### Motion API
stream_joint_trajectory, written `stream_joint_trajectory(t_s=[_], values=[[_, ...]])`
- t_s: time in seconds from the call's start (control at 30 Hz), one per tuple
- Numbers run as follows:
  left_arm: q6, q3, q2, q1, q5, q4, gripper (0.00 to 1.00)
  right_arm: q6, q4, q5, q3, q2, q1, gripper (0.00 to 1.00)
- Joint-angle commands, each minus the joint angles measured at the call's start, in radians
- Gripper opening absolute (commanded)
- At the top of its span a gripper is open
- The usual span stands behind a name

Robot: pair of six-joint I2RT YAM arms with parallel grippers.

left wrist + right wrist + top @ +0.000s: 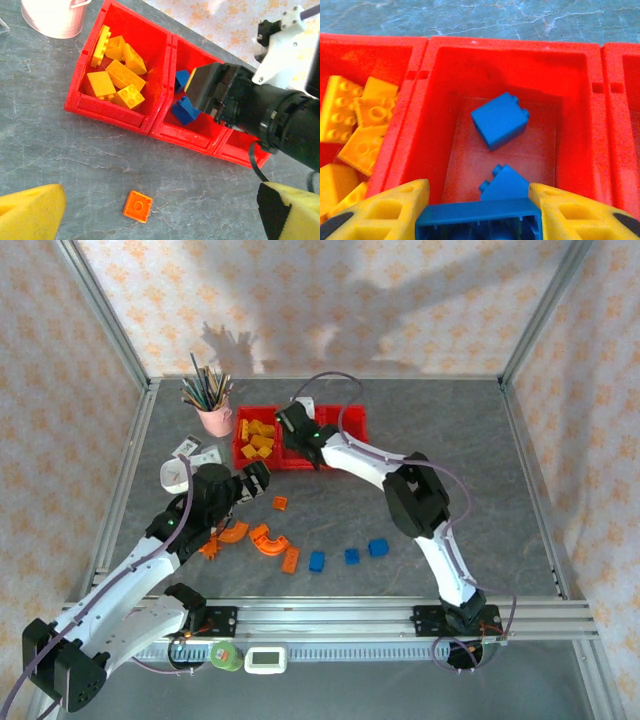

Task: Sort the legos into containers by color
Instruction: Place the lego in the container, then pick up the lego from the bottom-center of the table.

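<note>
While the right gripper clamps a blue brick above the middle bin, at eleven o'clock on the table, the left gripper stands spread, empty. The brick should be light, rigid and slick; pinch flat opposite sides.

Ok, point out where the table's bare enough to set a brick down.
Bare: the table right of the right arm, from the bins to the front rail; also the strip between the bins and the lone orange brick. Crowded: the front, left to middle, where orange arches and blue bricks lie.
</note>
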Motion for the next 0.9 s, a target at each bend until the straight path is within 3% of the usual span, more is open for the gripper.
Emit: stream_joint_trajectory(t_s=[0.0, 0.07, 0.2, 0.53, 0.87], values=[[0.03, 0.03, 0.007, 0.012, 0.014, -0.001, 0.99, -0.02, -0.065, 0.042, 0.092, 0.042, -0.009, 0.53], [0.034, 0.035, 0.01, 0.013, 0.015, -0.005, 0.99, -0.035, -0.063, 0.013, 0.105, 0.035, -0.008, 0.61], [0.035, 0.04, 0.01, 0.013, 0.025, -0.01, 0.99, -0.049, -0.054, -0.005, 0.059, -0.037, -0.004, 0.66], [0.02, 0.033, -0.012, 0.013, 0.091, -0.025, 0.99, -0.083, 0.03, 0.021, -0.345, -0.362, 0.082, 0.77], [-0.051, -0.044, -0.061, -0.013, 0.198, -0.02, 0.99, -0.049, -0.042, 0.023, -0.67, -0.613, 0.178, 0.85]])
